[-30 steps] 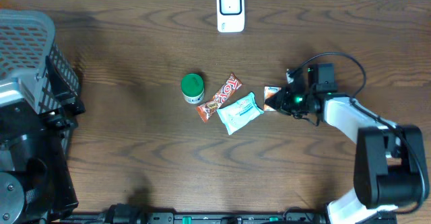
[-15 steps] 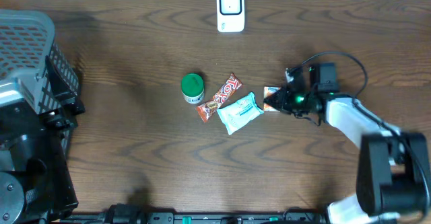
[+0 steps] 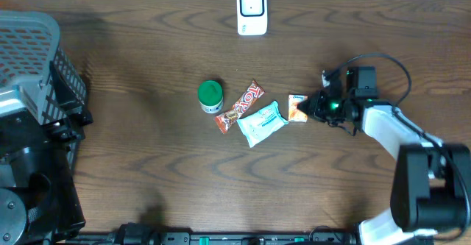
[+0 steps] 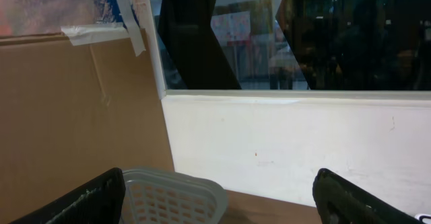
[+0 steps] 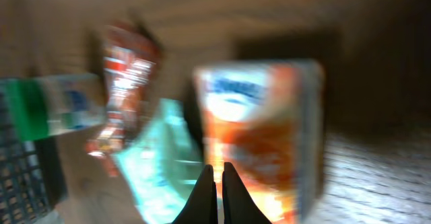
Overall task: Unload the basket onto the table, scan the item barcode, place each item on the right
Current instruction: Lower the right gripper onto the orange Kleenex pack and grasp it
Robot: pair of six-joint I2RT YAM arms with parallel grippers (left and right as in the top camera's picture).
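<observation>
A: What's changed?
B: The right gripper (image 3: 310,108) has backed off to the right. A second ago it lay over the packet (image 3: 297,107). Now the packet shows almost whole, flat on the table (image 3: 147,164), just in front of the tips.
A: Holding anything?
B: No. Its fingers are pressed together on nothing. The right wrist view shows them closed, with the packet blurred ahead. The left gripper (image 4: 219,207) stands spread wide and empty, off by the basket (image 4: 168,194).
A: How will the packet handle?
B: Light and thin, I'd say, likely glossy film or card that slides on wood. Lying flat, it gives little to pinch from above. A push may just skate it into the pouch (image 3: 262,123) beside it.
A: So where to grip?
B: Open first, then take the near right edge, jaws across the thickness, gently, since it could crumple. Leave the faces clear. I can't see a barcode, and the scanner (image 3: 251,10) at the far edge needs it.
</observation>
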